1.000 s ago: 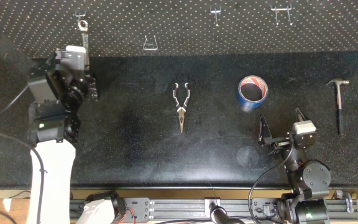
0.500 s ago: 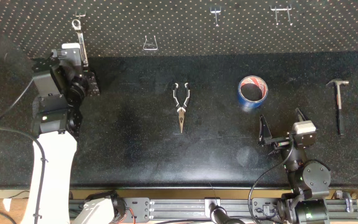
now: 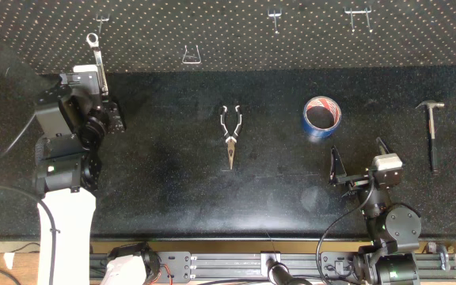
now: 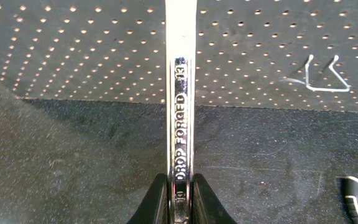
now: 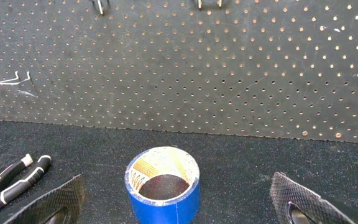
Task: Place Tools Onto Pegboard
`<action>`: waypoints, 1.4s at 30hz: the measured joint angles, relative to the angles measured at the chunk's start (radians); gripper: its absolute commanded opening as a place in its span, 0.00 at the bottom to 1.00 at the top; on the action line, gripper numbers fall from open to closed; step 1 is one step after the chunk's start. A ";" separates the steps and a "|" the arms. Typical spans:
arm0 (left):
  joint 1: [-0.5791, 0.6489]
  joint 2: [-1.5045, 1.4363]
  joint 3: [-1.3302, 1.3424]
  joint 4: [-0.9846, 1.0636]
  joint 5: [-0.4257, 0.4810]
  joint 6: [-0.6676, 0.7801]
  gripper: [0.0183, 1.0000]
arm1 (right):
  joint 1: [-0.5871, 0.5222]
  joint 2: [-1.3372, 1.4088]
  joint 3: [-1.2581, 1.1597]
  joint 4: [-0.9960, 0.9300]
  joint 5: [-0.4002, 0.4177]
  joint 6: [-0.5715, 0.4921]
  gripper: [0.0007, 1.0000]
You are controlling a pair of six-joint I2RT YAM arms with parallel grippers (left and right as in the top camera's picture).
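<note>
- Pegboard (image 3: 291,39): stands along the table's far edge and carries a few hooks, among them a wire hook (image 3: 191,55) left of centre.
- Table (image 3: 172,182): dark, with broad bare room between the left arm and the pliers.
- Left gripper (image 3: 101,77): at the far left, by the pegboard's foot, fingers pinching a wrench.
- Right gripper (image 3: 359,156): fingers spread wide, low over the table, near the tape on the side towards the arm bases.
- Tape (image 3: 321,116): blue roll standing on end, right of centre.
- Hammer (image 3: 431,134): near the right edge, head towards the pegboard.
- Pliers (image 3: 230,134): mid-table, nose towards the arm bases.
- Wrench (image 3: 97,54): long axis points at the pegboard, ring end farthest, tilted slightly left.
</note>
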 measured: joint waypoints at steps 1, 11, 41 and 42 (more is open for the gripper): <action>0.000 0.000 0.000 0.001 -0.011 -0.008 0.01 | 0.000 0.000 0.000 0.000 0.000 0.000 0.98; 0.000 0.074 0.000 0.012 -0.034 -0.018 0.01 | 0.000 0.000 0.000 0.000 0.000 0.000 0.97; -0.038 0.013 0.002 -0.117 -0.025 -0.035 1.00 | 0.000 0.000 0.000 0.000 0.000 0.000 0.98; -0.039 -0.007 0.000 -0.131 -0.020 -0.036 1.00 | 0.000 0.000 0.000 0.000 0.000 0.000 0.98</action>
